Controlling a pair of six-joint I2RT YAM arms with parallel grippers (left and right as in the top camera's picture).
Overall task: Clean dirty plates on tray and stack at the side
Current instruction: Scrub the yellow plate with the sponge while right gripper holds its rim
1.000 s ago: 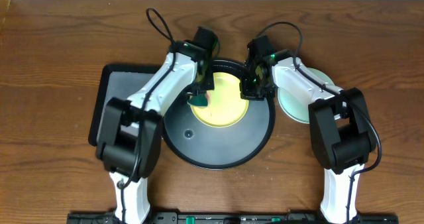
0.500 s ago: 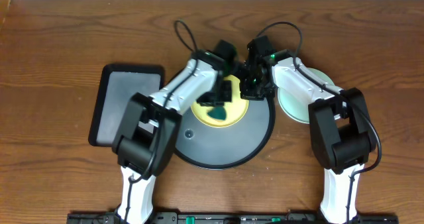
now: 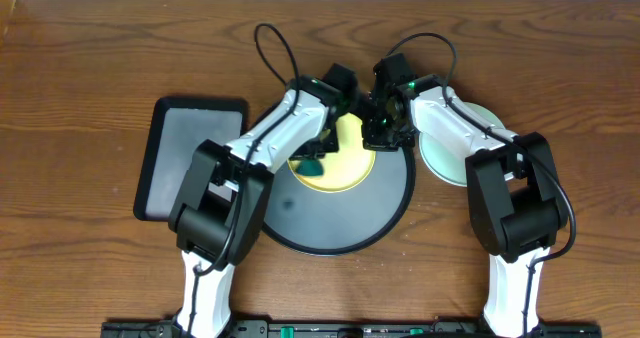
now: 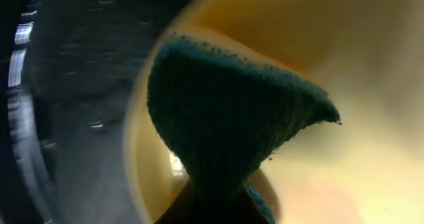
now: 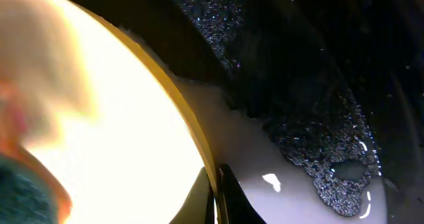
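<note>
A pale yellow plate [image 3: 345, 158] lies tilted in the large round black tray [image 3: 340, 218]. My right gripper [image 3: 383, 130] is shut on the plate's right rim; in the right wrist view its fingers [image 5: 213, 196] pinch the yellow rim [image 5: 179, 105] from both sides. My left gripper [image 3: 318, 150] is shut on a dark green sponge [image 3: 312, 165] and presses it on the plate's left part. In the left wrist view the sponge [image 4: 225, 118] fills the middle against the yellow plate [image 4: 358, 65]. A mint-green plate [image 3: 450, 163] lies on the table right of the tray, partly under my right arm.
A smaller rectangular black tray [image 3: 185, 158] lies to the left of the round tray. The tray floor is wet and speckled in the right wrist view [image 5: 311, 118]. Both arms cross over the round tray's far half.
My left gripper swung with the sponge from the plate's left edge toward its middle, then back a little to the left. The right gripper has held the plate's rim without moving.
</note>
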